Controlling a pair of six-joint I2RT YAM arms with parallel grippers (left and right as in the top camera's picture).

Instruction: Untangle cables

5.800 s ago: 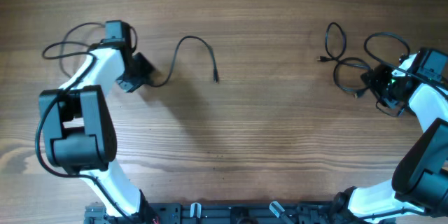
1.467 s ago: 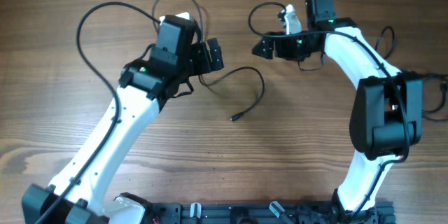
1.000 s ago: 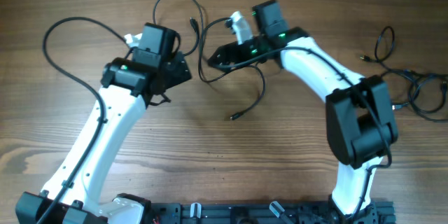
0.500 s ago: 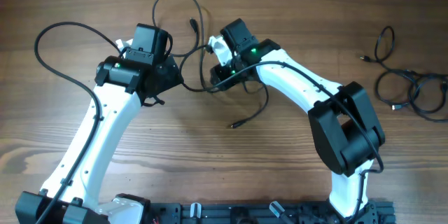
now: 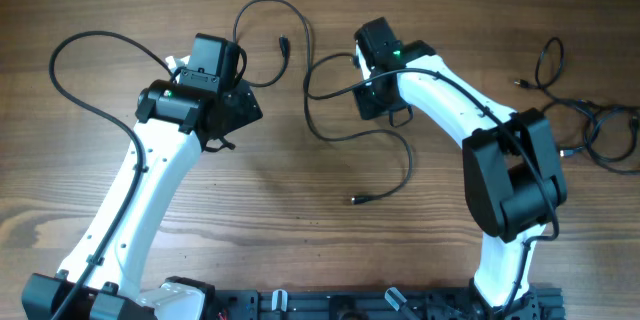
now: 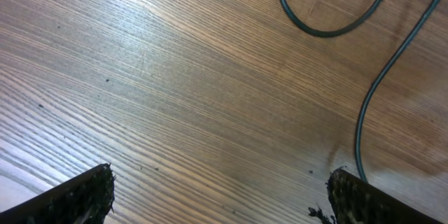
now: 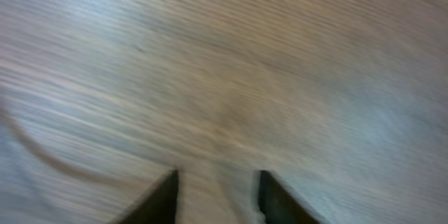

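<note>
Right wrist view blurred, right tool (image 7: 215, 194) gripping or not you cannot tell, left tool (image 6: 220, 190) wide, cables (image 6: 358, 129) beside its finger.

No text, label, brand, number or sign can be read in any of the three views.
</note>
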